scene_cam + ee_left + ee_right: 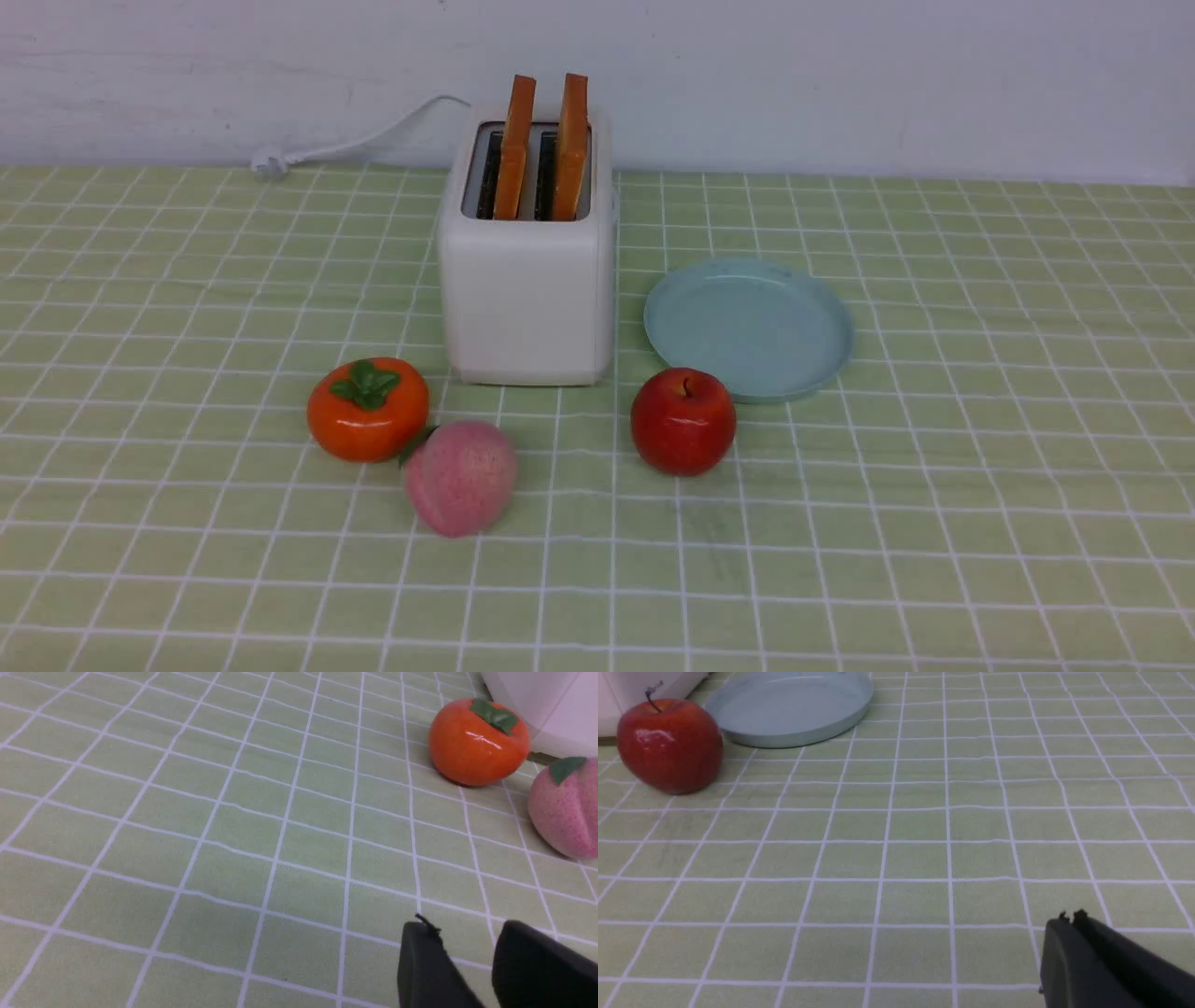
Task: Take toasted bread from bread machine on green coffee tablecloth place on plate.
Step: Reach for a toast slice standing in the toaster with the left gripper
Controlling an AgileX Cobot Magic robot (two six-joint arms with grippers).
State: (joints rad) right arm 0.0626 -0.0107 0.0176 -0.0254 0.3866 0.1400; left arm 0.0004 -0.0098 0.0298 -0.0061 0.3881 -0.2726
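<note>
Front view: the left toast slice (514, 149) and the right toast slice (571, 147) stand upright in the slots of the white toaster (527, 299) on the green grid tablecloth (980, 467). The blue-green plate (747, 327) lies just to the toaster's right, behind a red apple (682, 420).

Left wrist view: the left gripper (465, 933) is spread, with only cloth showing between its fingers. A persimmon (479, 742) and a peach (565, 812) lie beyond it.

Right wrist view: the right gripper (1071, 919) is pressed together over the cloth.
</note>
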